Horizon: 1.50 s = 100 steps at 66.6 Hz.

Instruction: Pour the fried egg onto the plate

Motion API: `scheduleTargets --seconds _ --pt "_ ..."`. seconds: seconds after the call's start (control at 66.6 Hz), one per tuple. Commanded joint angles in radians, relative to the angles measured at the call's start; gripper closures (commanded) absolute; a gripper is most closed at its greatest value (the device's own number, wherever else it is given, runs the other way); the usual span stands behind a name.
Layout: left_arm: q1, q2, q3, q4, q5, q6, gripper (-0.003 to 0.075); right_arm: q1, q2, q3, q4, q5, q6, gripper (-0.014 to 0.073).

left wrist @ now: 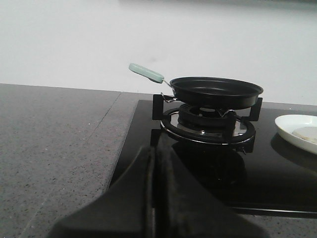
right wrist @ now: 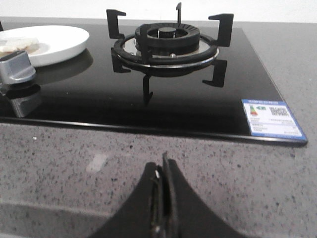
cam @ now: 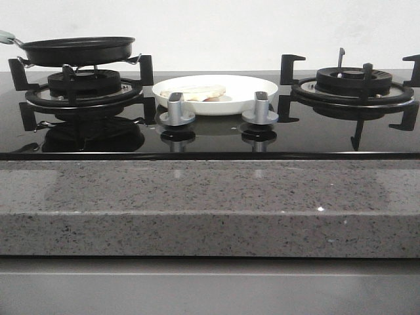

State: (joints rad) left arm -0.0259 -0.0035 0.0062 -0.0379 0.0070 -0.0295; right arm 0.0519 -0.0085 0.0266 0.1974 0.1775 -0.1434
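The fried egg point(cam: 197, 92) lies pale and flat in the white plate point(cam: 262, 88), which sits on the black glass hob between the two burners. The egg also shows in the left wrist view point(left wrist: 304, 133) and the right wrist view point(right wrist: 20, 45), on the plate point(left wrist: 290, 124) point(right wrist: 62, 39). The black frying pan point(cam: 79, 49) point(left wrist: 215, 91) rests on the left burner, with its pale green handle point(left wrist: 146, 73) pointing away from the plate. My left gripper point(left wrist: 154, 151) is shut and empty, low over the hob's front left corner. My right gripper point(right wrist: 162, 163) is shut and empty over the granite counter in front of the right burner. Neither gripper shows in the front view.
Two silver knobs point(cam: 176, 108) point(cam: 260, 108) stand just in front of the plate. The right burner point(cam: 354, 82) point(right wrist: 166, 42) has raised black pan supports. A label sticker point(right wrist: 271, 118) sits at the hob's front right corner. A speckled granite counter point(cam: 210, 203) surrounds the hob.
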Motion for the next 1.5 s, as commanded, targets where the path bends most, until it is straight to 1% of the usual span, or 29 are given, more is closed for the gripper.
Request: scheduleTargets --seconds 0.0,0.481,0.706,0.781,0.961,1.126,1.487 --pt "0.002 -0.014 0.005 -0.001 -0.084 -0.006 0.0740 -0.006 -0.022 -0.008 -0.004 -0.138 -0.008 0.0660" --pt "0.002 -0.013 0.005 -0.001 -0.084 -0.006 0.0740 -0.020 -0.021 -0.008 -0.004 -0.133 -0.008 0.0660" --pt "0.002 -0.013 0.005 -0.001 -0.084 -0.006 0.0740 -0.035 -0.022 -0.008 -0.005 -0.172 0.012 0.0660" --pt "0.002 -0.013 0.005 -0.001 -0.084 -0.006 0.0740 -0.051 -0.022 -0.008 -0.025 -0.177 0.036 0.0660" --pt "0.002 -0.013 0.005 -0.001 -0.084 -0.006 0.0740 -0.058 -0.022 -0.008 -0.154 -0.217 0.156 0.0660" --pt "0.002 -0.013 0.005 -0.001 -0.084 -0.006 0.0740 -0.058 -0.022 -0.008 -0.157 -0.253 0.165 0.0660" --pt "0.002 -0.013 0.005 -0.001 -0.084 -0.006 0.0740 -0.058 -0.021 -0.008 -0.157 -0.252 0.165 0.0660"
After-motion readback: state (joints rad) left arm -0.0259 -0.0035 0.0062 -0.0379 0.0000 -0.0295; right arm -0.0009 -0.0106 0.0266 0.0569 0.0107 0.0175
